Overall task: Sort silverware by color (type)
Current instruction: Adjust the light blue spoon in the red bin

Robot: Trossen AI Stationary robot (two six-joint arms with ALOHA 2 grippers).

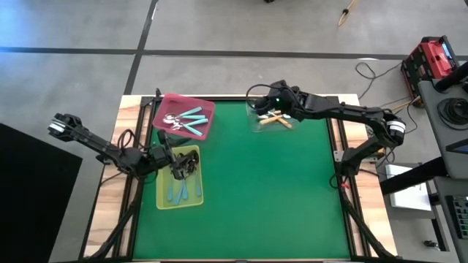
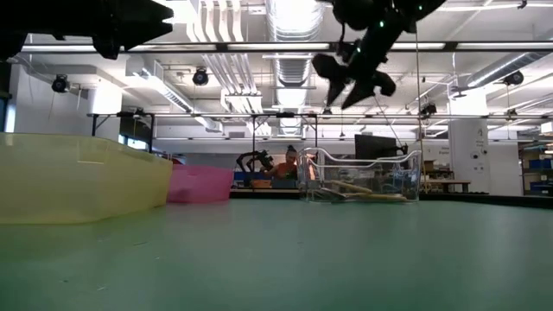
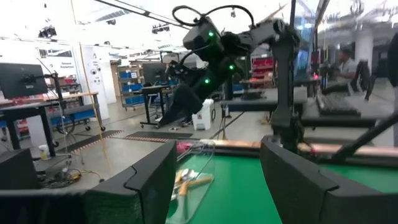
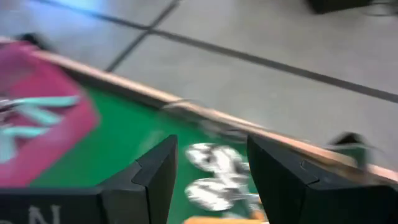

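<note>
High view: the spoons lie sorted in three trays on the green counter (image 1: 263, 175). The teal-handled spoons (image 1: 191, 120) rest in the pink tray (image 1: 164, 104) near the far left corner. The light blue spoons (image 1: 180, 191) lie in the yellow-green tray (image 1: 196, 201) just beside it, along the left edge. The orange-handled spoons (image 1: 276, 120) lie crossed in the clear tray (image 1: 257, 124) by the far edge, near its middle.

The right tool (image 1: 263, 104) hangs over the far end of the clear tray, above the spoon bowls; the right wrist view shows its two fingers (image 4: 155, 171) set apart with nothing between them. The left tool (image 1: 180, 166) hangs above the far half of the yellow-green tray, fingers (image 3: 152, 180) likewise spread and holding nothing.

In the low view the right tool is well clear of the clear tray's rim. Beyond the counter, a red toolbox (image 1: 430, 62) sits on the floor to the right.
</note>
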